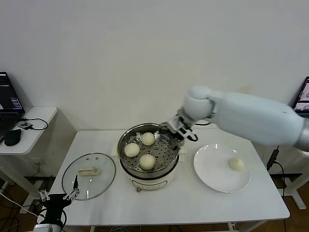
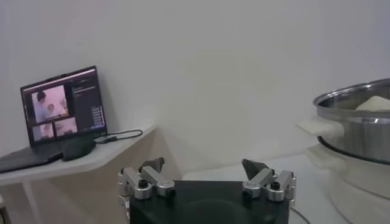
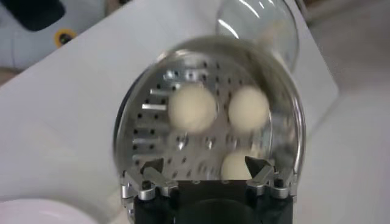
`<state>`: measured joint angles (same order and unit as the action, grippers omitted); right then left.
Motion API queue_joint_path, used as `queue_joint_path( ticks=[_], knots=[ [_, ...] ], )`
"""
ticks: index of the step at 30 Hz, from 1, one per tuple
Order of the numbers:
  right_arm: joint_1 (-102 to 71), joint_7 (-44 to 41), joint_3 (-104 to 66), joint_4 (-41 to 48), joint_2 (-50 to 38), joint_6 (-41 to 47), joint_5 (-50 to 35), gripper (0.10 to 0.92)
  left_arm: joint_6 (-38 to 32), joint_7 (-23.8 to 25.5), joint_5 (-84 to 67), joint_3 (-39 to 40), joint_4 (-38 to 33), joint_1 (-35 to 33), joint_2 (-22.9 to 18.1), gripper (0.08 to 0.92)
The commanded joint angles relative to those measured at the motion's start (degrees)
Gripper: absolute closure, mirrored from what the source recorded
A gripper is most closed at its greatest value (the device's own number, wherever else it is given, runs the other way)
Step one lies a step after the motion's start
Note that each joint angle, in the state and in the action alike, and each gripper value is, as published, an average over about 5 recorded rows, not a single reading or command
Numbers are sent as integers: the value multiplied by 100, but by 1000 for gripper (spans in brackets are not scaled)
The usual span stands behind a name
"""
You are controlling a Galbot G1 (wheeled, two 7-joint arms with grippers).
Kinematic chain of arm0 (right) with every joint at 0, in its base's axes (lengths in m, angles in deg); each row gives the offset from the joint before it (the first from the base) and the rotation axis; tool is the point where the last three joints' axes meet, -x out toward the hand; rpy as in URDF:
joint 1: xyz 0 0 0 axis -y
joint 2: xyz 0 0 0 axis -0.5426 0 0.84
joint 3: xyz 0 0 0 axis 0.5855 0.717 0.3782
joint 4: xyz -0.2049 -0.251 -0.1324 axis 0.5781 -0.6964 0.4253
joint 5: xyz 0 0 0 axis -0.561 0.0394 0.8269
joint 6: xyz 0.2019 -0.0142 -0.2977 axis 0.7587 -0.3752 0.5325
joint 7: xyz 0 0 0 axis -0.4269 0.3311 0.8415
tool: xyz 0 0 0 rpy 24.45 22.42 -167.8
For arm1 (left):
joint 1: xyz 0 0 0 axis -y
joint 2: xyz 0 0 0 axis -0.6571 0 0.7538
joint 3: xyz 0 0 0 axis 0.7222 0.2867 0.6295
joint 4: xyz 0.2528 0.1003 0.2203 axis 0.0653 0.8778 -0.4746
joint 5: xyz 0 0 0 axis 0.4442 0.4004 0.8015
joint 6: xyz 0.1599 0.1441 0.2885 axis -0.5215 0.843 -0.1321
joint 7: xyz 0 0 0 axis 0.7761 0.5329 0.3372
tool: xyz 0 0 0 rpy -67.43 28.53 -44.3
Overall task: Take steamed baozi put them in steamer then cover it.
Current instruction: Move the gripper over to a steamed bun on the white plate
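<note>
a: three buns (image 1: 147, 138) sit on the perforated tray inside the steamer (image 1: 126, 166). a fourth bun (image 1: 236, 164) lies alone on the white plate (image 1: 212, 169), on the right side of the surface (image 1: 193, 203).

b: and the right end effector (image 1: 175, 128)?

a: it hangs over the far right rim of the steamer, fingers spread apart with nothing between them. the right wrist view looks straight down past those spread fingers (image 3: 149, 173) onto the tray and the three buns (image 3: 191, 107).

b: where is the lid?

a: the glass lid (image 1: 89, 175) lies flat on the surface just left of the steamer, its cream handle (image 1: 88, 170) facing up. it is not on the pot.

b: what about the left end effector (image 1: 59, 195)?

a: well above the front left corner of the surface, near the edge of the lid. its fingers are apart and empty. the left wrist view shows the steamer's steel wall (image 2: 356, 125) off to one side, and a laptop (image 2: 58, 115) on a side table (image 2: 79, 159) by the wall.

b: so the steamer is uncovered?

a: yes, open at the top, on its cream base in the middle of the surface.
</note>
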<state>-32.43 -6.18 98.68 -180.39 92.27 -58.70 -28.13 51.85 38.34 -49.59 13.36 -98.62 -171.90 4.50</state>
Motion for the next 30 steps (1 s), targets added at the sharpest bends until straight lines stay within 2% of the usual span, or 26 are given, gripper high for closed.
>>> queue_joint_path(
  ticks=[1, 6, 13, 18, 30],
  knots=[
    [-692, -191, -491, -346, -2047, 926, 407, 202, 17, 14, 26, 65, -16, 33, 19, 177],
    [-1937, -301, -1550, 155, -2336, 561, 954, 203, 40, 29, 63, 106, -13, 51, 20, 177],
    [-3639, -420, -2999, 949, -2267, 100, 1635, 203, 68, 35, 101, 86, 21, 13, 26, 177],
    [-3996, -466, -3400, 1496, -1996, -175, 2105, 202, 111, 40, 142, 117, 24, 38, -8, 177],
    [-4132, -366, -3584, 2457, -1101, -296, 2581, 202, 144, 38, 154, 87, 39, 17, -6, 177]
  ],
)
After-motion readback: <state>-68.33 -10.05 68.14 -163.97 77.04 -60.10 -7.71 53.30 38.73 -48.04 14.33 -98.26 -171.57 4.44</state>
